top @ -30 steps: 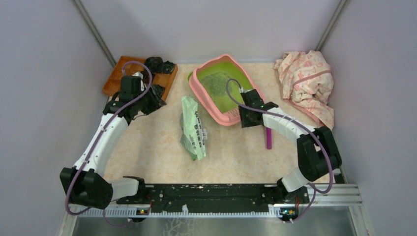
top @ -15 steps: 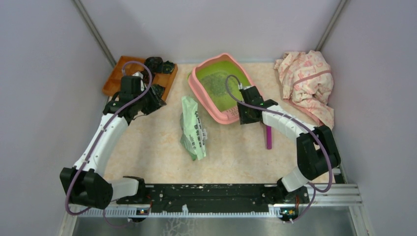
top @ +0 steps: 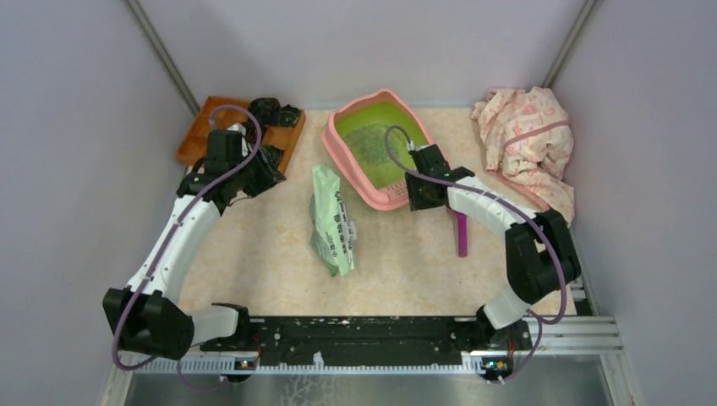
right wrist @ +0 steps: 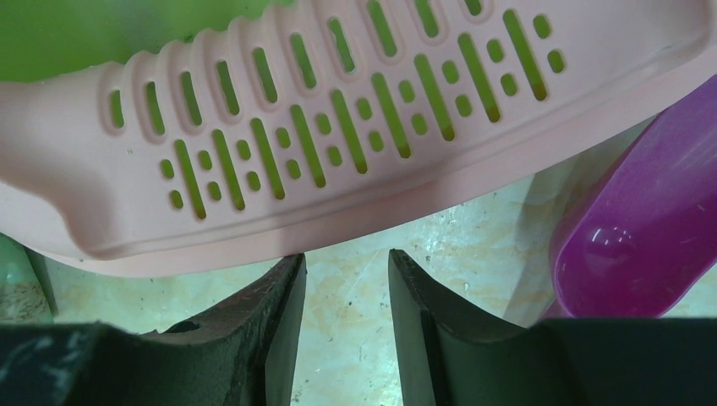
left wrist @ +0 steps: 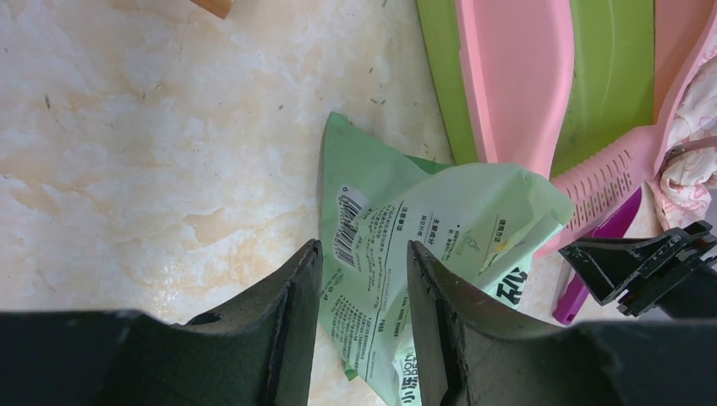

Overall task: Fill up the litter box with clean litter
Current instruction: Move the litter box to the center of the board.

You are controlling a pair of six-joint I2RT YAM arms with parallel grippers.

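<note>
"Litter box is sitting at the far middle of the bench, and a speckled patch of litter is already lying in its green basin."

"Is the right claw gripping it?"

"No. Its jaws are standing parted with nothing between them, just off the edge of the pink grate. I'm guessing it's lining up on that end of the rim."

"Then it ought to be closing square on the rim's lip, not poking a finger into the slots, and keeping the box flat so the granules aren't sliding out."

"Agreed. And the purple scoop is lying just beside that arm, so it's worth watching."

"And the left claw?"

"Hanging near the wooden tray, also parted and empty, looking down at the green bag, which is standing up between the arms. If more litter is wanted, I'd be taking that bag by one end, so it's pouring over the basin and not the bench."
</note>
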